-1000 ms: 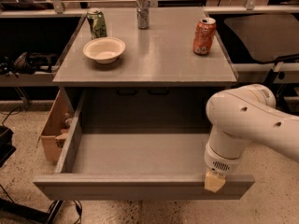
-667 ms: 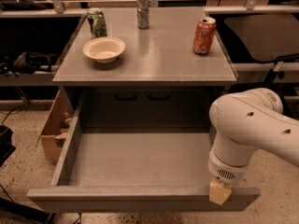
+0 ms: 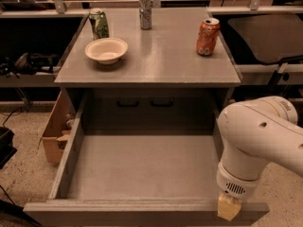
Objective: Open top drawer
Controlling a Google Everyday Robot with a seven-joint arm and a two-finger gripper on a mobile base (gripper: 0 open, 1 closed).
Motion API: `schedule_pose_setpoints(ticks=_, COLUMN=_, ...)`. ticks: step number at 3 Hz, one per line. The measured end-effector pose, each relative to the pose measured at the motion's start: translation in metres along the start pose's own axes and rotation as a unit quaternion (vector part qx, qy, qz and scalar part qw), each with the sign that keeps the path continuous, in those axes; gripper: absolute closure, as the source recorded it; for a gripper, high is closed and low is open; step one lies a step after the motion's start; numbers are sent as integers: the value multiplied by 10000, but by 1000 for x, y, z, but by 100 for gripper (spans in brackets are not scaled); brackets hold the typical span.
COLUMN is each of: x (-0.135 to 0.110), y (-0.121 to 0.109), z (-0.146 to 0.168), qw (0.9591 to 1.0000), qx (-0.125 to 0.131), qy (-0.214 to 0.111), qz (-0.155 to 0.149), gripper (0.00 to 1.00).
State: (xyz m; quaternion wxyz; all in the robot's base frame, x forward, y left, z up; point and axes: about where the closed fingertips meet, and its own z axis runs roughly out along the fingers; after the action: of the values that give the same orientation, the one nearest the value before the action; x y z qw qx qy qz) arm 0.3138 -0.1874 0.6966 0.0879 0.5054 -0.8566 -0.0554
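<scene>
The top drawer (image 3: 142,169) of the grey cabinet is pulled far out toward me; its deep grey box is empty and its flat front panel (image 3: 118,213) lies along the bottom edge of the view. My white arm (image 3: 258,136) reaches down at the right. The gripper (image 3: 228,208) sits at the drawer's front right rim, mostly hidden under the wrist; only a tan pad shows against the front panel. The lower drawer fronts are out of view.
On the cabinet top (image 3: 156,56) stand a green can (image 3: 99,23), a silver can (image 3: 146,5), an orange can (image 3: 208,36) and a white bowl (image 3: 106,49). A cardboard box (image 3: 56,129) stands left of the cabinet. Dark shelves flank both sides.
The drawer has slid further out toward me, and the arm with its gripper has moved toward me along with the front panel.
</scene>
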Motion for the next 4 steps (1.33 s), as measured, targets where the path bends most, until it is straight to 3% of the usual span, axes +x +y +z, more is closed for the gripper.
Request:
schedule_pose_setpoints(ticks=1, x=0, y=0, z=0, qw=10000, qx=0, qy=0, qz=0, gripper=82)
schedule_pose_setpoints(ticks=3, x=0, y=0, z=0, qw=10000, qx=0, qy=0, qz=0, gripper=36)
schedule_pose_setpoints(ticks=4, x=0, y=-9, z=-19, qw=10000, qx=64, qy=54, qz=-18, gripper=11)
